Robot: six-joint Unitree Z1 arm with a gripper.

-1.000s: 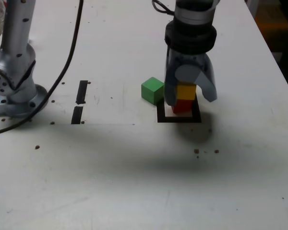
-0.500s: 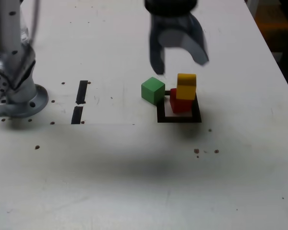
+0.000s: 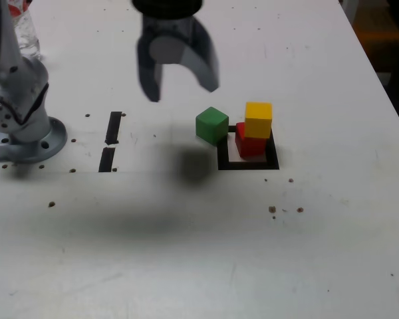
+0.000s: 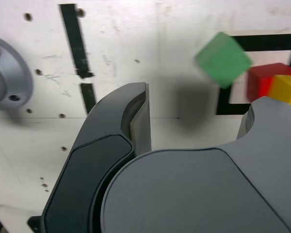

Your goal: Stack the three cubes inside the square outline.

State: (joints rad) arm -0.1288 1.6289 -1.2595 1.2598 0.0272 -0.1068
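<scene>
The gripper [image 3: 179, 83] hangs high above the table [image 3: 186, 252], its two dark fingers spread well apart and nothing between them. Its shadow falls on the white surface just to the exterior view's left of the square outline [image 3: 247, 162]. Inside that black tape frame sits the red cube [image 3: 250, 143], toward the right edge, with the yellow cube [image 3: 258, 119] stacked on top, slightly offset toward the exterior view's right. The green cube [image 3: 211, 125] rests on the table just outside the frame, close by its far corner on the exterior view's left, turned at an angle. Two short black tape strips [image 3: 111, 141] lie further toward the exterior view's left, near the arm's grey base [image 3: 23, 126]. From the wrist view, the green cube [image 4: 223, 59] shows beyond the open fingers.
</scene>
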